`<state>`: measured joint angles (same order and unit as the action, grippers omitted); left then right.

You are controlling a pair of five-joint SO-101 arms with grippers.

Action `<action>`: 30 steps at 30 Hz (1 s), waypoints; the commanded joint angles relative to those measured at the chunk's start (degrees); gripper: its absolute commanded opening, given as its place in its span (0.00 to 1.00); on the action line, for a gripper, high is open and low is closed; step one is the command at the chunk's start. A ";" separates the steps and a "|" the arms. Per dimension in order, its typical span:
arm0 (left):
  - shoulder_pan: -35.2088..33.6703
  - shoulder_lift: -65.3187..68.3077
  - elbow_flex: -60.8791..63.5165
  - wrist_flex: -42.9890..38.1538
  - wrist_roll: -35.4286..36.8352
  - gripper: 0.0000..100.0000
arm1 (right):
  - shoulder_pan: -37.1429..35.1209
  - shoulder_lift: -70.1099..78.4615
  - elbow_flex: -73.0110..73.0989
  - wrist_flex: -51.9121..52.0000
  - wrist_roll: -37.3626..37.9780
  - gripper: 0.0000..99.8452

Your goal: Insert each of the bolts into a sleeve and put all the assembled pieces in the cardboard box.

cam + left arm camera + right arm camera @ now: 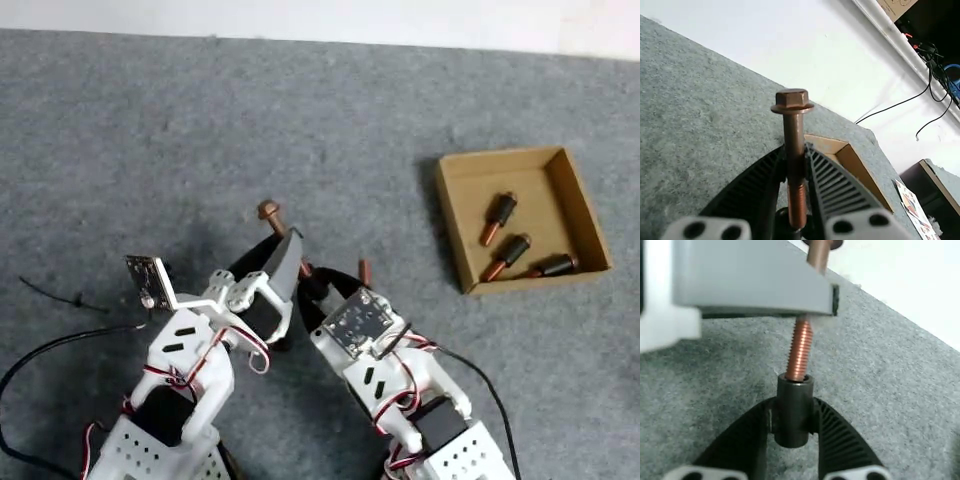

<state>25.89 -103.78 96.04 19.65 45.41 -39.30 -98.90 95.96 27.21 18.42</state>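
three assembled pieces [508,250] lie in the cardboard box [452,225]. left gripper [796,148] clenched on the bolt [792,125] mid-shank, hex head clear of the fingers. right gripper [794,404] clamped around the black sleeve [792,417], over the grey carpet [200,120], well apart from the box. bolt's threaded tip sits at the sleeve's mouth, barely entered. both parts look stiff, small and fairly light; the smooth metal is likely slippery. best hold: bolt on the shank below the head, sleeve at its middle, bore left open.
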 commanded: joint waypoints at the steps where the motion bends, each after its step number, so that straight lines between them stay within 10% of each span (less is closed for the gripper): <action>1: -0.04 -0.66 1.10 -1.23 0.18 0.01 | -0.57 -1.10 5.76 -2.07 -0.35 0.00; 30: -1.71 -0.66 1.10 1.93 -3.69 0.01 | -2.77 -1.10 5.76 -5.32 -0.26 0.00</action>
<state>25.89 -103.78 96.04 21.76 41.89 -40.88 -98.99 95.96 25.19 18.33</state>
